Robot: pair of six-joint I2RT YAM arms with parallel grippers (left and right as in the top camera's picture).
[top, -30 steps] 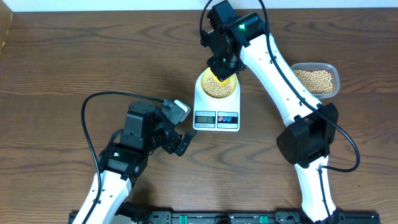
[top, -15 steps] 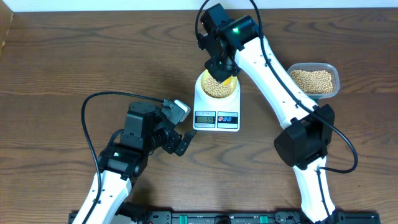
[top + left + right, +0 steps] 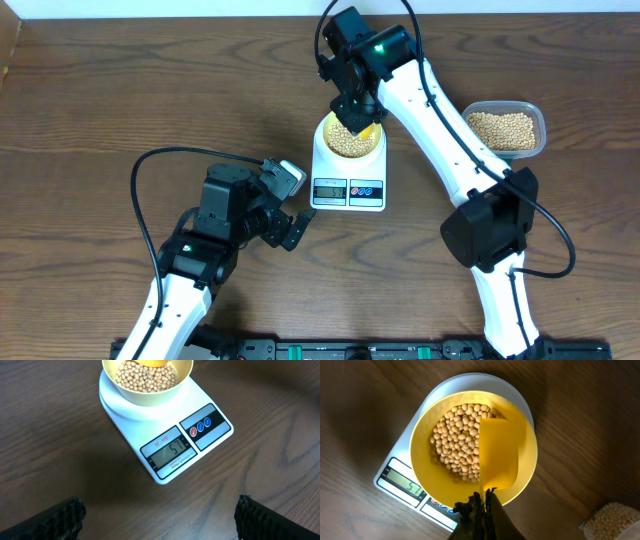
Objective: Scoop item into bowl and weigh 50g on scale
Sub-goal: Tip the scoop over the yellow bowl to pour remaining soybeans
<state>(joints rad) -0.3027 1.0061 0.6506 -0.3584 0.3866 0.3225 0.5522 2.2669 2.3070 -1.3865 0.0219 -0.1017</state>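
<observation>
bowl (image 3: 422,457) top: blocked by right tool (image 3: 482,499) and spoon (image 3: 497,452) | scale (image 3: 155,427) front/left: open table (image 3: 60,460)

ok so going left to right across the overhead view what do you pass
left end effector → scale → clear tub

The scale (image 3: 167,424) shows 57 on its display (image 3: 172,453). Just above the display, a label (image 3: 161,441) reads SF-400. The print beneath the display is too small to read.
</observation>
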